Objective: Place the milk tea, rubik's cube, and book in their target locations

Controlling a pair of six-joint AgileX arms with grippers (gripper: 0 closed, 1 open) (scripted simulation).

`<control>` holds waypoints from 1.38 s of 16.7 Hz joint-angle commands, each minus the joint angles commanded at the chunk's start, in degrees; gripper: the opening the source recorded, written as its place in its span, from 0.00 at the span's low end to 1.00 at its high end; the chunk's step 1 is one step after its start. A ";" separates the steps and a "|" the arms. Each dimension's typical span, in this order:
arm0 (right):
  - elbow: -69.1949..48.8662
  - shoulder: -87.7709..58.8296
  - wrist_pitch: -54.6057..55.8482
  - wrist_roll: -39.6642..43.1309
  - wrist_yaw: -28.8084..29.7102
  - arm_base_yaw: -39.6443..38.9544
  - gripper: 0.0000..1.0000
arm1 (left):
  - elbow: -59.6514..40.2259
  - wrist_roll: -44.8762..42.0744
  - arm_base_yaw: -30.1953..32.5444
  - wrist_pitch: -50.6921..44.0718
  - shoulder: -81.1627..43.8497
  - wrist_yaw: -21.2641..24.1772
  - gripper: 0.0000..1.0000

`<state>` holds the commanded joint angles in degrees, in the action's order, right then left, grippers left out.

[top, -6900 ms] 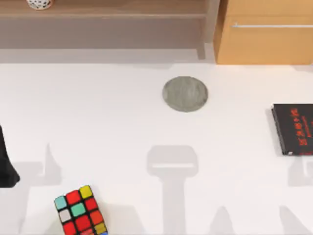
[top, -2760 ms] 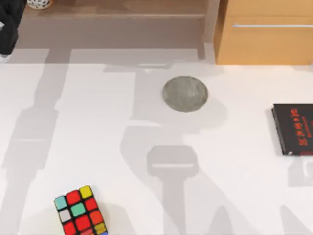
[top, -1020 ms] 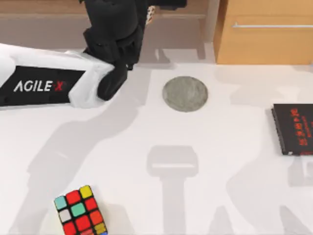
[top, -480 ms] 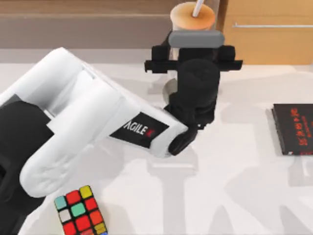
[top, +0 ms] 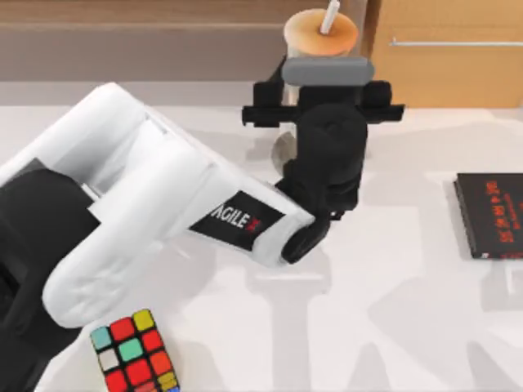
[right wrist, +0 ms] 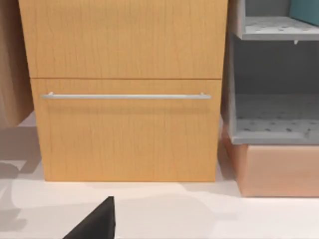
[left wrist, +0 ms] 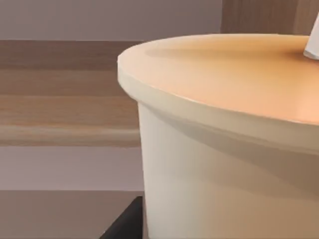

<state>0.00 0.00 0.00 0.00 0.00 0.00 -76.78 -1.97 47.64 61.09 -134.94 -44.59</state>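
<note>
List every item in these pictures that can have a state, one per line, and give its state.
Tall clear cup of pale orange milk tea: upright, sealed, white straw in, held over the grey stone-like coaster disc.
Left gripper: shut on the cup.
Scrambled rubik's cube: resting on the white table, untouched.
Thin black red-lettered book: closed, flat.
Wooden drawer: closed.

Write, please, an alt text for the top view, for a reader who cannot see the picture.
The left arm reaches across the white table, and its end effector holds the milk tea over the grey coaster, which is mostly hidden beneath it. The rubik's cube sits at the near left, and a black book lies at the right edge.
</note>
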 joint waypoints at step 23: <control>0.00 0.00 0.00 0.00 0.00 0.00 1.00 | -0.20 0.17 0.21 3.91 -3.83 -0.07 0.98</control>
<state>0.00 0.00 0.00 0.00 0.00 0.00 -76.98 -1.80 47.85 65.00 -138.77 -44.66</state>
